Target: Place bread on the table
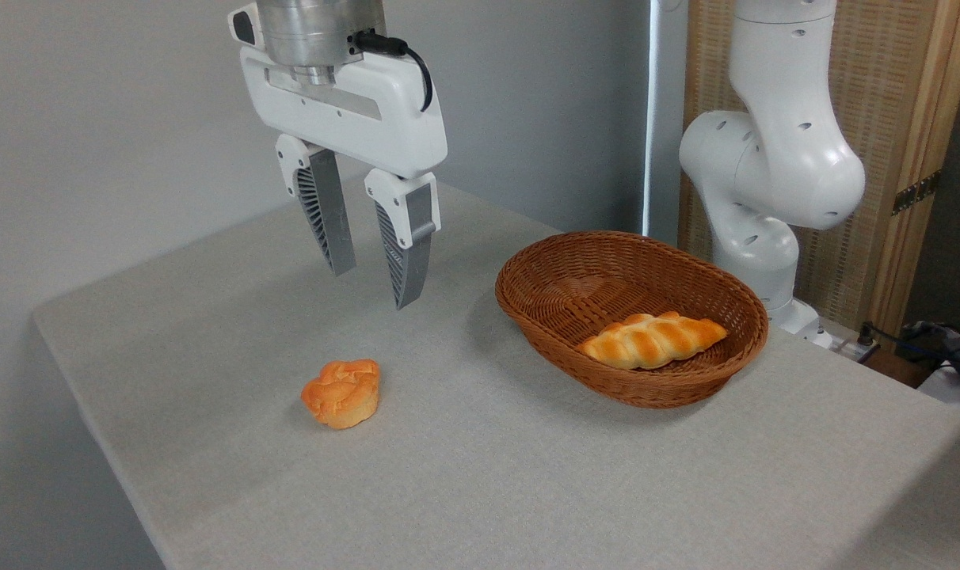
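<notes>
Grey cloth covers the surface (527, 475), which runs from the lower left corner back toward a plain grey wall; a wooden screen stands at the far right. Bread (341, 393), a small round orange-brown bun, sits directly on the cloth at about 7 o'clock from the frame centre, well apart from everything else. It sits upright on its base: lumpy flower-like top faces up, paler base down. Being nearly round, it has no clear long axis. Pincer (372, 288) hangs in the air above and slightly behind the bun, at 12 to 1 o'clock from it, fingers pointing down, spread apart with a clear gap and nothing between them; no contact with the bun. Wicker basket (543, 317), brown and oval, rests on the surface at 3 o'clock from the pincer. A braided loaf (652, 340) lies inside it near the front right wall, long axis running roughly 8 to 2 o'clock. Robot arm base (773, 174) stands behind the basket at 2 to 3 o'clock.
</notes>
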{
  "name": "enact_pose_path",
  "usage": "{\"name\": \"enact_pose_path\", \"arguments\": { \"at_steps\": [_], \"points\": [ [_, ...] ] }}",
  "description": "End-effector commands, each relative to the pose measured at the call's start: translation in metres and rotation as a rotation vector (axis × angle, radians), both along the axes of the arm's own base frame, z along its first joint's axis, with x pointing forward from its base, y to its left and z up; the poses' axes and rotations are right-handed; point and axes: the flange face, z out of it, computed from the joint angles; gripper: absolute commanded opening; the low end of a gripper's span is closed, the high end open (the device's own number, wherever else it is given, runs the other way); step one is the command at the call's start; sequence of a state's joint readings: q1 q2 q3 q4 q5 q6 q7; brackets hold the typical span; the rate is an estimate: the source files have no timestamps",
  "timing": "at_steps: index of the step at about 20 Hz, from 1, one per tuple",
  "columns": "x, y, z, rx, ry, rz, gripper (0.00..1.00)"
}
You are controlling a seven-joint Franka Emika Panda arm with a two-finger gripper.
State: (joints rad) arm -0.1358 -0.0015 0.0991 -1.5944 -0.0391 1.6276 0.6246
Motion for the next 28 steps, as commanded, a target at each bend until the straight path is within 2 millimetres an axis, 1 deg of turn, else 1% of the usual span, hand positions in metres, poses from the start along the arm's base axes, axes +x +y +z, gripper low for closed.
{"name": "enact_pose_path", "arguments": {
  "at_steps": [1,16,21,28],
  "points": [
    [-0.0052,0.0038,0.0056,0.021,0.02,-0.044,1.0],
    [-0.0057,0.0063,0.0056,0.052,0.021,-0.065,1.0],
    [-0.0091,0.0099,0.0125,0.043,0.008,-0.062,1.0],
    [-0.0091,0.0097,0.0125,0.044,0.007,-0.064,1.0]
  ]
}}
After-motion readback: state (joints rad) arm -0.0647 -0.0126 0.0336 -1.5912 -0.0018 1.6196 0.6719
